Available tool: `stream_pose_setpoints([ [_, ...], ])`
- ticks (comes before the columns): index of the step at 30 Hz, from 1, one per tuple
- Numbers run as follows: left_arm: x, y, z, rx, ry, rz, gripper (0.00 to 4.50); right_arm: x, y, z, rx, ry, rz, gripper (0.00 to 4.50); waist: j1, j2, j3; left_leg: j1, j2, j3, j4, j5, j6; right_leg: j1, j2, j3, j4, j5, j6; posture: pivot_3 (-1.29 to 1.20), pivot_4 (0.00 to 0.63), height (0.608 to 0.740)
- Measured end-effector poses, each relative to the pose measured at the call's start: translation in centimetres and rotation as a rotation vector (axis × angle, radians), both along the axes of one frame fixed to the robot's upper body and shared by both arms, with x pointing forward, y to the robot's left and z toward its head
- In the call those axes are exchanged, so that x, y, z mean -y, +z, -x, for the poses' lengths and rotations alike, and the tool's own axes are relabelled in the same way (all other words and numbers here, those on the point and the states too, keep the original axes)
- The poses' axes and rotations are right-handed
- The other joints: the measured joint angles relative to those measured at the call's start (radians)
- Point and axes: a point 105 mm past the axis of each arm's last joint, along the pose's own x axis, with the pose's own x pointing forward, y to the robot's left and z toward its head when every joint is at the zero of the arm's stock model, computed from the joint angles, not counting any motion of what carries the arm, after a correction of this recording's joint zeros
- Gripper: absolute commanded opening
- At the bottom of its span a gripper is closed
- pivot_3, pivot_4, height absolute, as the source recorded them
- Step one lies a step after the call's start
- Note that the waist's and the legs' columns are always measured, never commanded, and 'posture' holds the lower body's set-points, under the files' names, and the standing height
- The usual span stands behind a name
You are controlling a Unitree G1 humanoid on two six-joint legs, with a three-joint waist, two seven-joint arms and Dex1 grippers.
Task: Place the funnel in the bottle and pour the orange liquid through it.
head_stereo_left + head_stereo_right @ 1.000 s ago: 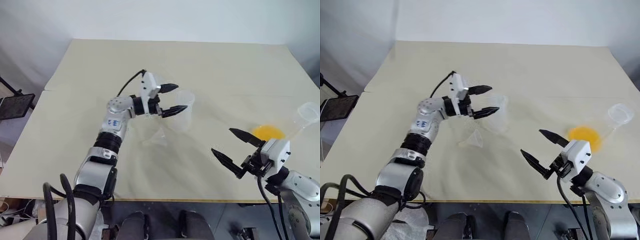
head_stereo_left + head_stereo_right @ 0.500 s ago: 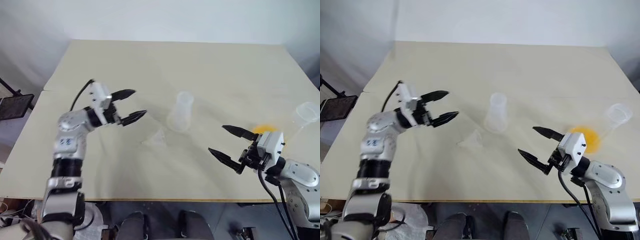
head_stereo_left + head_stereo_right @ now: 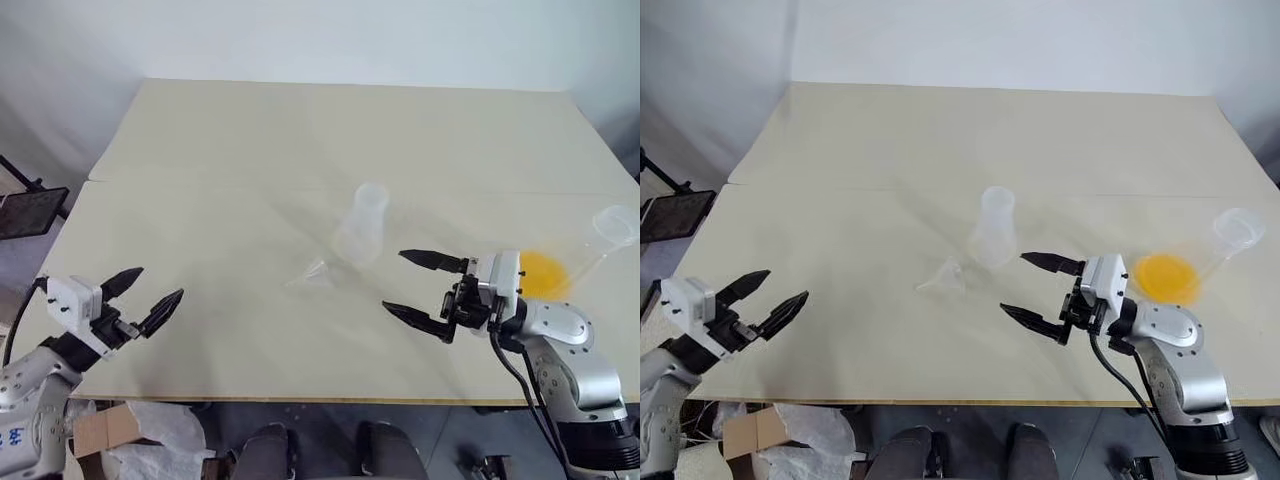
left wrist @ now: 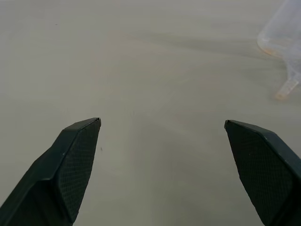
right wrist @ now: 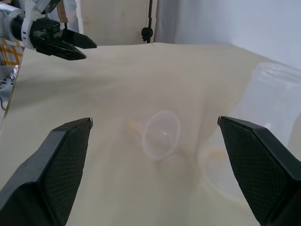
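1. Fingers of the right gripper (image 3: 1040, 290) are spread wide and hold nothing. They point across the table toward the funnel (image 3: 949, 274).
2. In the right wrist view the funnel (image 5: 161, 134) sits right between the two fingers, a bit ahead of them, with its wide mouth facing the camera. It lies on its side on the table.
3. The bottle (image 3: 994, 226) stands upright just behind the funnel, near the middle of the table (image 3: 890, 140). It looks empty.
4. The orange liquid (image 3: 1166, 277) is in the big round flask (image 3: 1200, 260), which stands upright near the right edge of the table, just past the right arm.
5. Fingers of the left gripper (image 3: 140, 298) are spread wide too, and hold nothing.
6. What changed: a second ago the left gripper was up by the bottle. Now it has pulled far back to the near left edge of the table, well away from everything. The bottle stays standing where it was.
7. The right gripper has swung left, from beside the flask toward the funnel.
8. What this means: the left arm seems to be out of the way, and the right arm looks ready to pick up the funnel. No funnel is in the bottle yet, and no pouring has begun.
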Motion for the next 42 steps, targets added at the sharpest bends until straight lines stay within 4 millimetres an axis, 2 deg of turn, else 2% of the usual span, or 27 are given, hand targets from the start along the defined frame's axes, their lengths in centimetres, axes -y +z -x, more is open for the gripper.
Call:
stream_pose_setpoints([
  [3,1.1,0.8,0.3,0.021,-0.033,0.009,4.48,0.3,-0.1,-0.5,-0.006,-0.009,-0.001,4.50,-0.002,0.000,0.000,0.000,0.000,0.000,0.000,0.000,0.000,0.000,0.000,0.000,0.000,0.000,0.000,0.00,0.150,0.740],
  [6,3.5,1.6,0.5,0.031,-0.110,0.007,4.48,0.7,0.1,-0.8,0.000,-0.017,0.007,4.50,-0.004,0.000,0.000,0.000,0.000,0.000,-0.001,0.000,0.000,0.000,0.000,0.000,0.000,0.000,0.000,0.00,0.150,0.740],
  [9,6.0,1.3,0.7,-0.005,-0.198,0.021,4.48,1.7,-0.1,-0.6,-0.005,-0.043,0.030,4.50,-0.005,0.000,0.000,0.000,0.000,0.001,-0.001,-0.001,0.000,0.000,0.000,0.000,0.000,0.000,0.000,0.00,0.150,0.740],
  [12,9.0,1.7,-0.4,-0.036,-0.272,0.076,4.48,2.8,-0.5,-0.2,-0.013,-0.087,0.038,4.50,0.004,0.000,0.000,0.000,0.000,0.000,0.000,0.000,0.000,0.000,0.001,0.000,0.000,0.000,0.000,0.00,0.150,0.740],
  [16,13.4,1.7,-1.4,-0.096,-0.396,0.078,4.48,3.2,-1.0,0.3,-0.023,-0.114,0.039,4.50,0.007,0.001,-0.001,0.001,0.000,0.002,0.000,0.000,0.000,0.000,0.001,0.002,0.000,0.000,0.000,0.00,0.150,0.740],
  [18,14.3,1.2,-1.4,-0.137,-0.415,0.076,4.48,3.3,-1.1,0.4,-0.027,-0.122,0.040,4.50,-0.001,0.001,-0.001,0.001,0.001,0.004,-0.001,0.000,0.000,-0.001,0.003,0.003,0.000,0.000,0.000,0.00,0.150,0.740],
  [22,18.5,1.8,-2.4,-0.156,-0.526,0.052,4.48,3.3,-1.3,1.0,-0.032,-0.145,0.040,4.50,0.011,0.001,0.000,0.001,0.000,0.004,0.000,0.000,-0.001,0.000,0.003,0.004,0.000,0.000,-0.001,0.00,0.150,0.740],
  [23,19.0,1.9,-2.6,-0.154,-0.535,0.043,4.48,3.3,-1.3,1.1,-0.030,-0.148,0.039,4.50,0.013,0.001,0.000,0.001,0.000,0.004,0.000,0.000,-0.001,0.000,0.003,0.004,0.000,0.000,-0.001,0.00,0.150,0.740],
  [27,20.1,1.5,-4.4,-0.184,-0.527,0.014,4.48,3.3,-1.4,1.3,-0.034,-0.161,0.037,4.50,0.018,0.001,0.000,0.001,0.000,0.005,0.000,0.000,-0.001,-0.001,0.004,0.004,0.000,0.000,-0.001,0.00,0.150,0.740],
  [30,21.0,1.9,-4.6,-0.185,-0.551,0.002,4.48,3.3,-1.4,1.2,-0.034,-0.169,0.034,4.50,0.018,0.001,0.000,0.001,0.000,0.005,0.000,0.000,-0.001,-0.001,0.003,0.005,0.000,0.000,-0.001,0.00,0.150,0.740],
  [42,21.0,0.7,-6.4,-0.225,-0.469,-0.062,4.48,2.6,-1.9,1.9,-0.060,-0.158,0.028,4.50,0.019,0.001,0.000,0.001,0.000,0.005,0.000,0.000,-0.001,-0.001,0.003,0.004,0.000,0.000,-0.001,0.00,0.150,0.740],
])
